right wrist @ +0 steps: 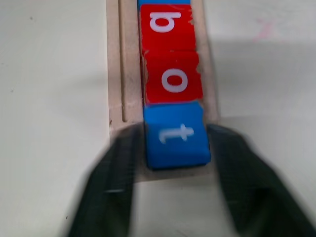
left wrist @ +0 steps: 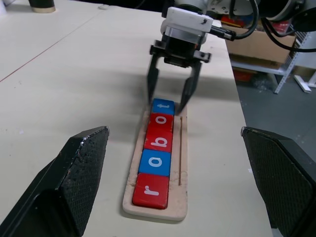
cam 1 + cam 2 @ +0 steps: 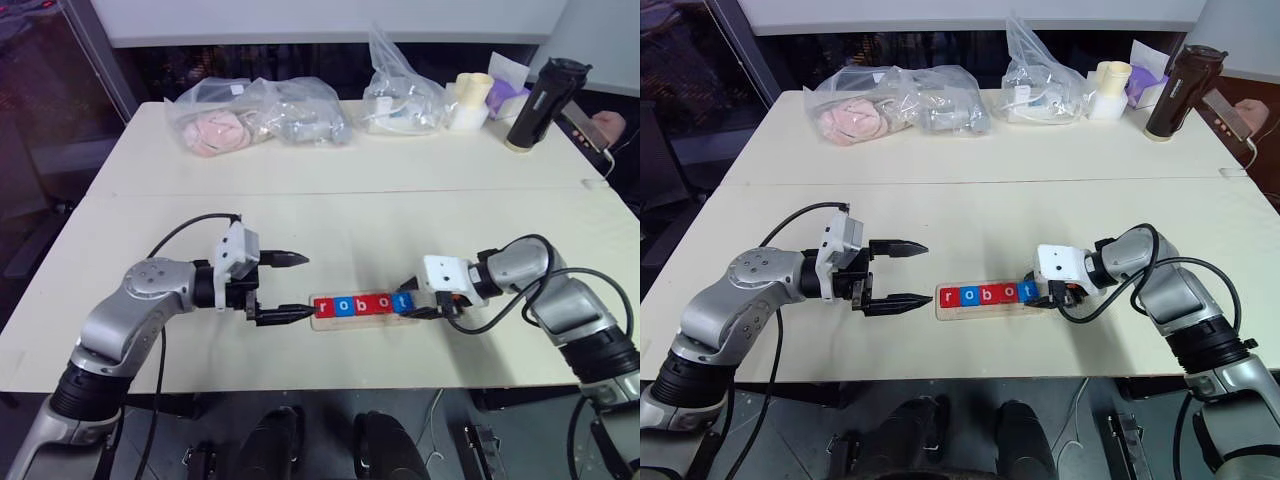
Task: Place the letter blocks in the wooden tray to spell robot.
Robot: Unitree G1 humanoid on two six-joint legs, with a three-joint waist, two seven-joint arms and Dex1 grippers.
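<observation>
Five letter blocks lie in a row in the wooden tray (image 2: 180, 195) and read r (image 2: 150, 190), o (image 2: 155, 162), b (image 2: 159, 140), o (image 2: 161, 120), t (image 2: 163, 105). The r, b and second o are red; the first o and the t (image 1: 176, 134) are blue. My right gripper (image 2: 168, 102) is at the tray's right end, tilted down, open, with one finger on each side of the t block and a small gap to it. My left gripper (image 3: 302, 286) hovers just left of the tray, level, open, holding nothing.
At the far side of the table (image 3: 330, 215) are clear plastic bags (image 3: 255, 115) with soft items, another bag (image 3: 400, 95), a pale cup (image 3: 470, 98) and a black bottle (image 3: 541, 104). A person's hand (image 3: 607, 127) shows at the far right corner.
</observation>
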